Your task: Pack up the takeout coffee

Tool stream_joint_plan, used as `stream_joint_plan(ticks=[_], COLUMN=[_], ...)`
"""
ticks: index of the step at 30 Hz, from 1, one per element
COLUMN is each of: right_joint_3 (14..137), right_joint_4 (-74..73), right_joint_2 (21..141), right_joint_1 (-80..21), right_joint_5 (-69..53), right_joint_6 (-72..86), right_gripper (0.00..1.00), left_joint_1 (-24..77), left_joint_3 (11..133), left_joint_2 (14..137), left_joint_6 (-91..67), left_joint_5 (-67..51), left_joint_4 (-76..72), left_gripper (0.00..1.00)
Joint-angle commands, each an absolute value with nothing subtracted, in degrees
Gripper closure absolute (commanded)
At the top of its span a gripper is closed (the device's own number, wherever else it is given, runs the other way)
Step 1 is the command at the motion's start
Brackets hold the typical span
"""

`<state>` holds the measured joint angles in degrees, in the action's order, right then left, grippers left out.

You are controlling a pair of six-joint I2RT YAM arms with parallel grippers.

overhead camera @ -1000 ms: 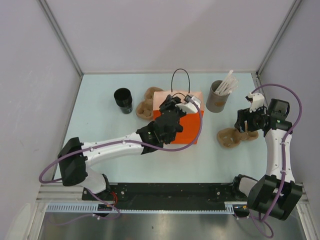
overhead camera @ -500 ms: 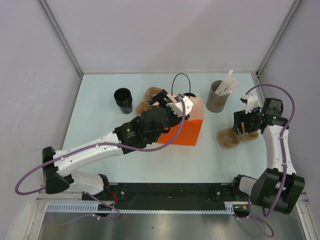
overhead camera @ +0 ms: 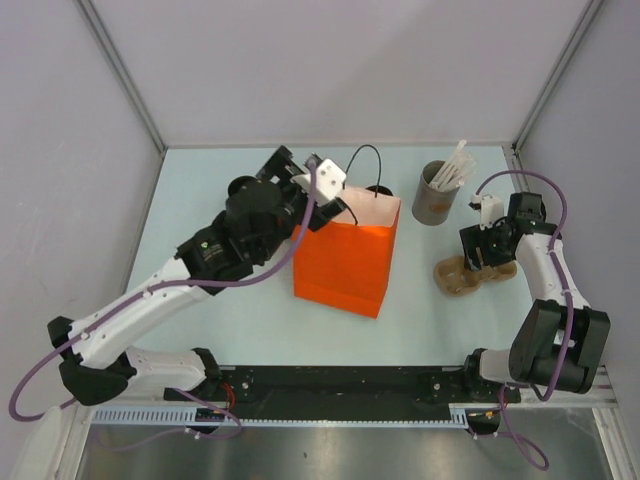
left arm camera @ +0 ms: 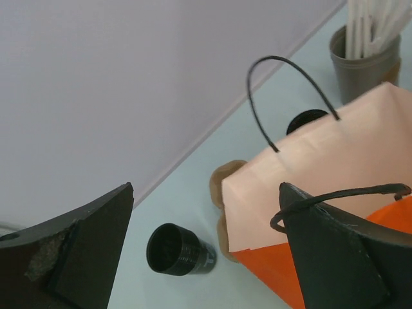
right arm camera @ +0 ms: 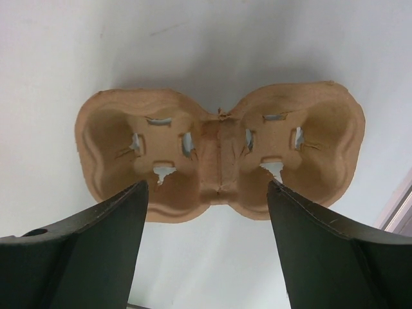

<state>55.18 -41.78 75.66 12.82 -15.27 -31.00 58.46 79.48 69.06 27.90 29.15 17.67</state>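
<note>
The left hand (left arm camera: pixel 205 206) is wide open and has the orange bag's handle hooked over one finger. It is up by the top of the orange bag (overhead camera: pixel 345 255). The small black coffee cup (left arm camera: pixel 174 250) sits on the surface (overhead camera: pixel 450 320), left of the bag. The right hand (right arm camera: pixel 206 193) is wide open too, over a brown cup carrier (right arm camera: pixel 116 151).

**A:** Eyes on the orange paper bag (left arm camera: pixel 335 161), right of the left claw (left arm camera: pixel 206 206). Any lettering?

**B:** None, its face is plain.

**A:** And the takeout coffee cup (left arm camera: pixel 177 250), down between that claw's fingers?

**B:** All black, no print I can read.

**A:** The pulp carrier (right arm camera: pixel 219 161) under the right claw (right arm camera: pixel 207 193)?

**B:** Bare brown pulp. No text, number or logo readable anywhere.
</note>
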Motion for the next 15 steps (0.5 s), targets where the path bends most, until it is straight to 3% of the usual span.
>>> stream_joint_plan(ticks=[1, 15], right_joint_3=[56.69, 52.65], right_joint_4=[-39.47, -35.51], right_joint_2=[77.96, 81.30], right_joint_1=[11.87, 7.91], right_joint_5=[-11.96, -5.98], right_joint_6=[-29.27, -28.13], right_gripper=[0.21, 0.25], left_joint_1=[53.79, 52.03], left_joint_3=[84.20, 76.64], left_joint_2=[65.39, 62.93], left_joint_6=[26.98, 23.73], left_joint_5=[25.66, 20.65], left_joint_4=[18.02, 18.11], left_gripper=[0.00, 0.00])
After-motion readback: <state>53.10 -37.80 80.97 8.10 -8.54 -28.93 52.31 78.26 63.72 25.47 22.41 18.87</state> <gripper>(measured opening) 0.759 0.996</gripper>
